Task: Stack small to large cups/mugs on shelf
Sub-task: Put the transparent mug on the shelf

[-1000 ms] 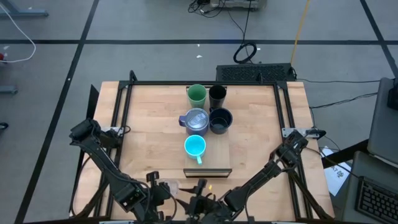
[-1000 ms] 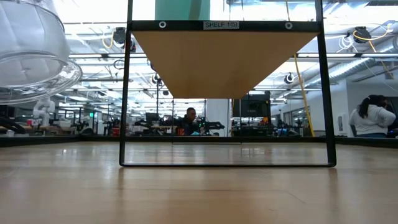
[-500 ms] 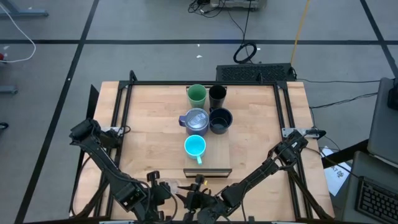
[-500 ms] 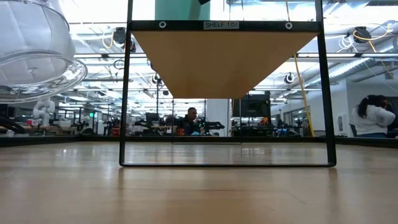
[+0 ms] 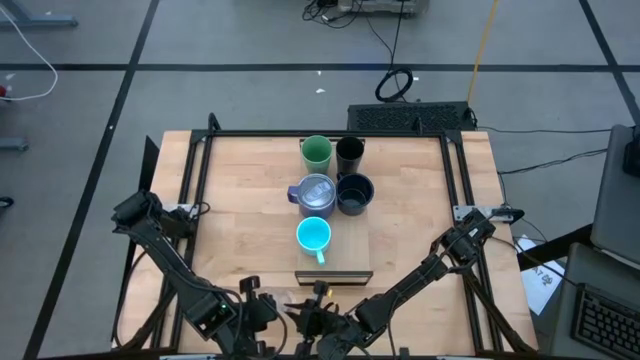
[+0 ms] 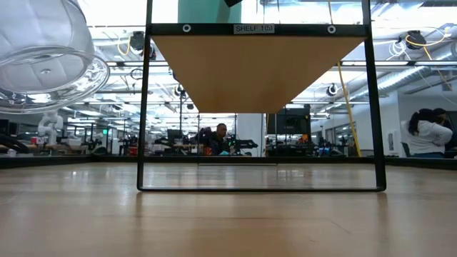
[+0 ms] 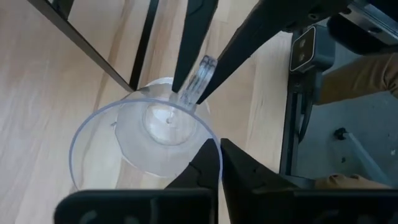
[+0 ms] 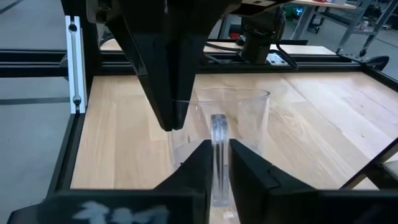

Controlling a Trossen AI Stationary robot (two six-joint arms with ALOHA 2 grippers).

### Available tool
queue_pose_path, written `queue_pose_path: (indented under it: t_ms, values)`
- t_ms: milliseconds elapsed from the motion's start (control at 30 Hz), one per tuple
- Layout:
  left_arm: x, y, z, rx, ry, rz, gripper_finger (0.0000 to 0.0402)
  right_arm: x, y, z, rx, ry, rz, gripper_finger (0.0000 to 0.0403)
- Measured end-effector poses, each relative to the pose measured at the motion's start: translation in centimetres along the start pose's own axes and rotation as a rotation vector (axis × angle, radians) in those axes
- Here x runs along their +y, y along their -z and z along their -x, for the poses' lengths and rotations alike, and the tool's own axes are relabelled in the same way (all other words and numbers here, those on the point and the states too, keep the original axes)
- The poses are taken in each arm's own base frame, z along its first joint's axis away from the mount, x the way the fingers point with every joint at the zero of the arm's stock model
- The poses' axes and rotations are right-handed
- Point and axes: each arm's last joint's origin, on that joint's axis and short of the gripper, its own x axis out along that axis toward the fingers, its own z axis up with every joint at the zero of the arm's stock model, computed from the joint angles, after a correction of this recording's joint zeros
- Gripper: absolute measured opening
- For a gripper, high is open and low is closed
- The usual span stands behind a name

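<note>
At the near edge of the worktop (image 5: 230,220), the small clear glass (image 7: 146,134) is being gripped on its rim by the clenched left hand (image 7: 219,163) and on its handle by the right hand (image 8: 216,163), while five cups are sitting farther off on the shelf (image 5: 352,245).

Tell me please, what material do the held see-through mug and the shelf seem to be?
Clear mug: probably glass or clear plastic, glossy; the table shows through its wall and bright glints sit on its handle. Shelf: light wood, matte, with visible grain.
</note>
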Motion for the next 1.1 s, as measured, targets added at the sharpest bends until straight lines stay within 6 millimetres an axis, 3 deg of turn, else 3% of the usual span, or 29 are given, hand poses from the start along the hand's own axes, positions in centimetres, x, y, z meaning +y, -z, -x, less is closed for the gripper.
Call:
queue_pose_path:
  t_ms: [200,567,867,1100]
  values:
    - [0.0,0.0,0.0,0.0,0.002,-0.008,0.0033,0.0,0.0,0.0,0.0,0.0,0.001,0.0014]
    - [-0.1,0.1,0.3,0.002,0.012,-0.041,0.0095,0.0,0.0,0.0,-0.001,0.006,-0.013,0.0017]
    - [0.4,-0.4,3.7,-0.119,0.037,-0.064,0.0174,0.1,0.0,0.1,0.006,-0.019,-0.013,0.0017]
    - [0.7,-0.2,6.2,-0.223,0.038,-0.119,0.0186,0.3,0.1,0.3,0.006,-0.026,-0.012,0.0017]
